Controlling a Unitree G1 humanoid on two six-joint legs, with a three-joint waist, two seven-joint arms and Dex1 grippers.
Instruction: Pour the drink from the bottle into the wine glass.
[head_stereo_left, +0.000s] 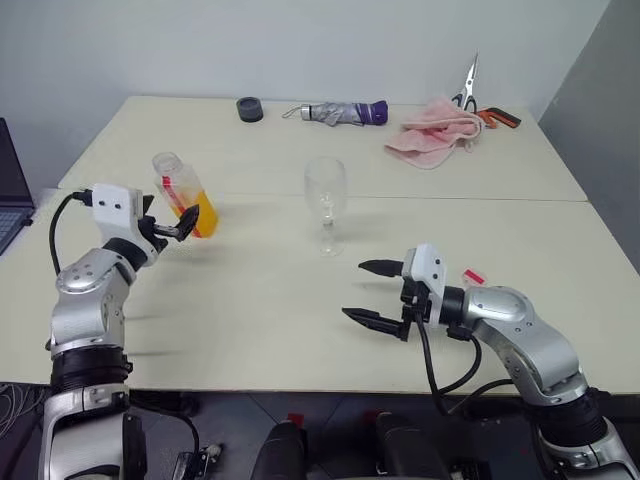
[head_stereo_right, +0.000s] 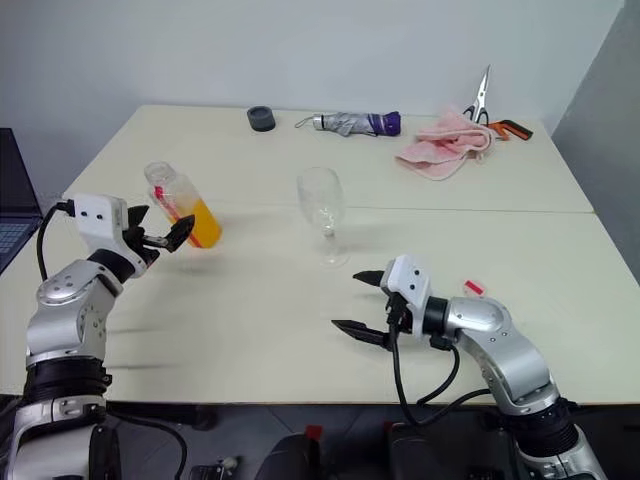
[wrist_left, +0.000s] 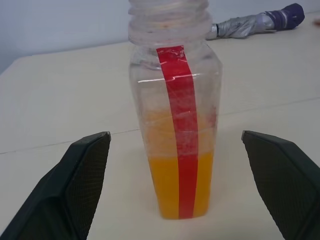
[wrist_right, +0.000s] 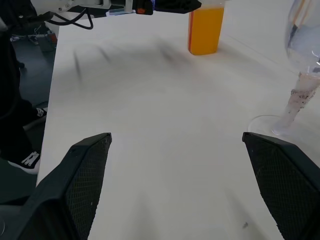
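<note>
Nearest the camera, at about five o'clock on the table (head_stereo_left: 250, 330), the right gripper (head_stereo_left: 381, 292) hovers with its jaws spread wide and empty, pointing across toward the left, apparently waiting in reserve. At nine o'clock the left gripper (head_stereo_left: 172, 224) lines up level with the bottle (head_stereo_left: 185, 196), fingers released and standing either side of it without touching (the wrist view shows clear table between each pad and the plastic). The bottle stands upright, uncapped, the drink (wrist_left: 181, 186) filling roughly its lower third, so a squeeze low on the body looks the likely next move. Just past centre, toward three o'clock of the bottle, the wine glass (head_stereo_left: 325, 204) stands upright and dry, well apart. Along the far edge lie a dark cap (head_stereo_left: 250, 109), a folded umbrella (head_stereo_left: 340, 112), a pink cloth (head_stereo_left: 436, 134) and scissors (head_stereo_left: 468, 88).
</note>
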